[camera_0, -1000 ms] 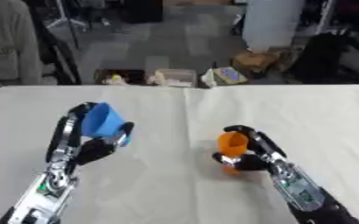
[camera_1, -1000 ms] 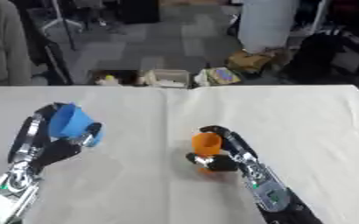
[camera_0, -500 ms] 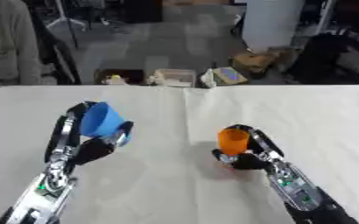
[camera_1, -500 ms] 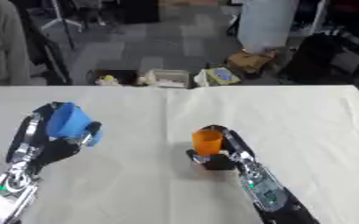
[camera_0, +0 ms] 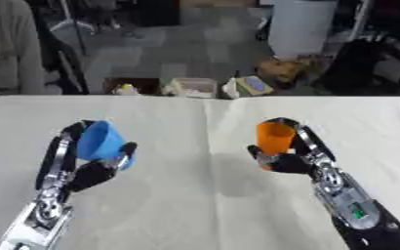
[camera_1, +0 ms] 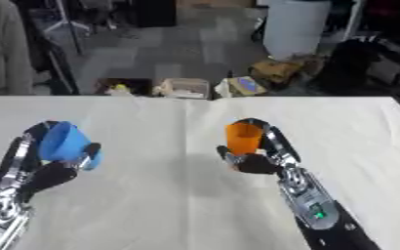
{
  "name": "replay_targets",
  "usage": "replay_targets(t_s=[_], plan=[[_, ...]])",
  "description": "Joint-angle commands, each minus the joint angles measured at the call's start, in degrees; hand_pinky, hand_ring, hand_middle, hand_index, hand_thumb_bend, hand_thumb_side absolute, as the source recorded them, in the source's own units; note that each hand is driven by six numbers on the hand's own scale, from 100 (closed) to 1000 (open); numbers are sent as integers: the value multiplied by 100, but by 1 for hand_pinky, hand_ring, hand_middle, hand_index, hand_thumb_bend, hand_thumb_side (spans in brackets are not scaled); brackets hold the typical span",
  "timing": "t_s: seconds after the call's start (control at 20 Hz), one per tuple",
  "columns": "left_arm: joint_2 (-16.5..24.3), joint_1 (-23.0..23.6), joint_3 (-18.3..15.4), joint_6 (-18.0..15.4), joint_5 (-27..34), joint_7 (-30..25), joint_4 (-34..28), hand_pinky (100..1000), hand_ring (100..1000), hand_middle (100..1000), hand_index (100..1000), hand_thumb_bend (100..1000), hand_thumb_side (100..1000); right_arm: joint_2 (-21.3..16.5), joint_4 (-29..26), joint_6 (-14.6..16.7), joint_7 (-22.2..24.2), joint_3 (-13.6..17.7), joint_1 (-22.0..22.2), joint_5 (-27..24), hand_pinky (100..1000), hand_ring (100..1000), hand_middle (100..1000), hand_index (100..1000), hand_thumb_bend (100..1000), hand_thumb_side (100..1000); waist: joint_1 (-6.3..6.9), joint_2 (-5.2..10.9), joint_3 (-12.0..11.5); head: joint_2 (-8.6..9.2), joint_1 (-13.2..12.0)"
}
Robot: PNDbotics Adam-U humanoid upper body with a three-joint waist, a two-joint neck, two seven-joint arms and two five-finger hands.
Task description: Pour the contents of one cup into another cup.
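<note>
A blue cup (camera_0: 100, 141) is held above the white table, tilted with its mouth toward the upper left; my left hand (camera_0: 77, 168) is shut on it at the table's left. An orange cup (camera_0: 275, 138) stands upright in the air at centre right, with my right hand (camera_0: 299, 155) shut on it, fingers curled round its far side and thumb across its near side. The two cups are well apart. What is inside either cup is hidden.
The white cloth-covered table (camera_0: 195, 205) fills the lower part of the view. Beyond its far edge lie boxes and clutter (camera_0: 190, 87) on the floor and a white cylinder (camera_0: 297, 27). A person's sleeve (camera_0: 3, 51) shows at far left.
My right hand has lifted the orange cup off the table. The left hand with the blue cup has stayed about where it was.
</note>
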State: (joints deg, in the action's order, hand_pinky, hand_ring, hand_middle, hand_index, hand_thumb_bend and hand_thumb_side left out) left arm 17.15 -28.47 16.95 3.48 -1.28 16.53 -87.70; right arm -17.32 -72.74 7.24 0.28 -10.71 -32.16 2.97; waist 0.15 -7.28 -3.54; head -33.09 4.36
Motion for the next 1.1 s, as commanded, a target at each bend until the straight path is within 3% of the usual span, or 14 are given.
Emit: replay_targets(t_s=[0.05,0.65,1.1], plan=[[214,-187,65,146,-101,-151,-262,251,376,380,586,393,100,-58,-261,-9,181,-168,-74,34,353,309,322,704,291,100,14,103,-4,50,-5],[585,-1151,784,1237,-863,-1370,-530,241,373,378,593,377,100,417,-239,251,986,-914,-439,534,358,313,320,706,281,100,111,193,-55,20,114],[490,-1666,957,1479,-1981,-2214,-272,172,310,321,597,357,100,585,-60,376,1144,-1043,-514,708,361,315,320,707,274,100,121,213,-79,25,159]])
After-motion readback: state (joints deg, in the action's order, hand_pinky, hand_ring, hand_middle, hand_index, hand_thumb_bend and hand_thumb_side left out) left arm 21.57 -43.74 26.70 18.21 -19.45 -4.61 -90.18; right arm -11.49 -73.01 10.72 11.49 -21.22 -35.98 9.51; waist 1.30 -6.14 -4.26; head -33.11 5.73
